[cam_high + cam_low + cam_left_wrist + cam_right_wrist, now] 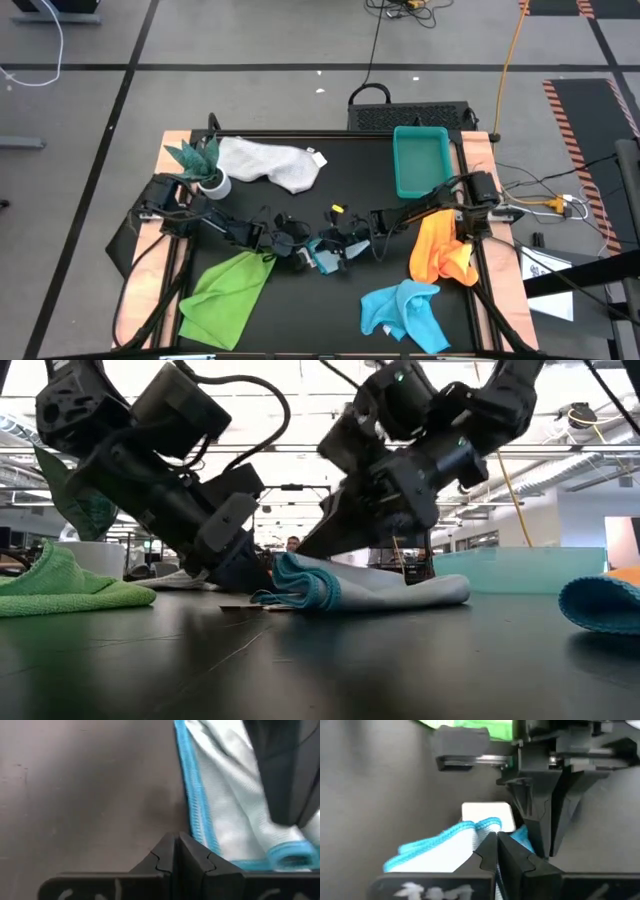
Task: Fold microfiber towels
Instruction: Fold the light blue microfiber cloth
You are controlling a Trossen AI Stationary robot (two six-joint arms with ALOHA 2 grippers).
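- Closest to the lens in the low view, the bare black desk (320, 660) is stretching out in front of the pale blue towel (370, 588), which is lying bunched at the middle.
- I am working both arms low over that towel. My left jaws (177, 851) are pressed together at its blue-stitched hem, and I cannot tell whether any cloth is caught between them.
- My right jaws (496, 851) are also fully closed, tips sitting at the hem beside a white label (487, 815); a real pinch on fabric is not something I can confirm.
- The lime green towel (228, 292), turquoise towel (405, 312), orange towel (440, 250) and white-grey towel (265, 162) are lying crumpled well apart around the desk, unfolded.
- Risk as I judge it: thin hem cloth could be slipping free when I lift, leaving a lopsided fold.
- With both jaws this near each other, they could be colliding or dragging the towel into a tighter wad.
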